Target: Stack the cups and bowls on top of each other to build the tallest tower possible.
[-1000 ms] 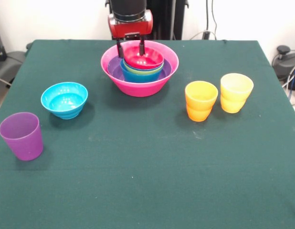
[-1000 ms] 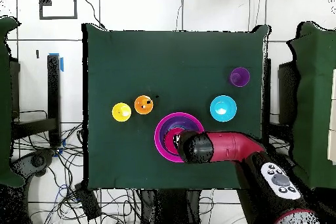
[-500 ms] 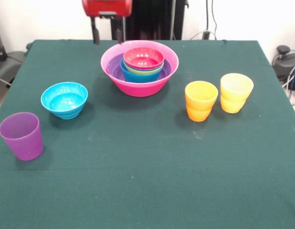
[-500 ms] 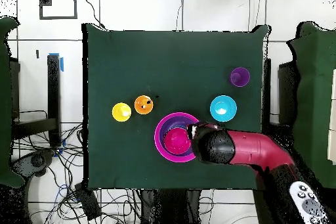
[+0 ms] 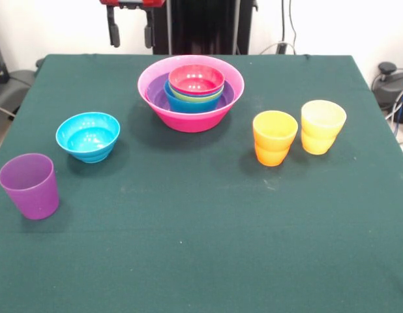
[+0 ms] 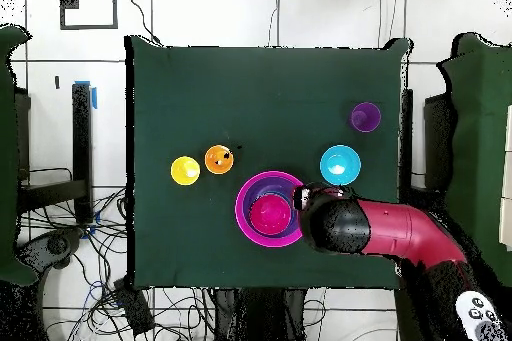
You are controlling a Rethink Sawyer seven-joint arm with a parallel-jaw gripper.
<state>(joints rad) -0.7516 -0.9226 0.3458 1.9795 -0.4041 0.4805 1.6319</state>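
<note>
The tower is a nest of bowls: a wide hot-pink bowl (image 5: 190, 107) (image 6: 243, 209) holds purple, blue and green bowls, with a small red-pink bowl (image 5: 196, 79) (image 6: 270, 213) on top. A cyan bowl (image 5: 88, 135) (image 6: 340, 164) sits alone on the cloth. The purple cup (image 5: 30, 185) (image 6: 365, 116), orange cup (image 5: 274, 137) (image 6: 219, 159) and yellow cup (image 5: 323, 126) (image 6: 185, 170) stand upright and apart. My gripper (image 5: 130, 32) (image 6: 322, 193) hangs open and empty, high up, beside the tower on the cyan bowl's side.
A dark green cloth covers the table (image 5: 201, 248) (image 6: 270, 87). Cables and equipment lie beyond the table's edges. The red arm (image 6: 400, 237) reaches in over the table's edge next to the tower.
My gripper stood around the red-pink bowl's rim on the tower. It has since risen and shifted sideways towards the cyan bowl's side, leaving that bowl in the pile.
</note>
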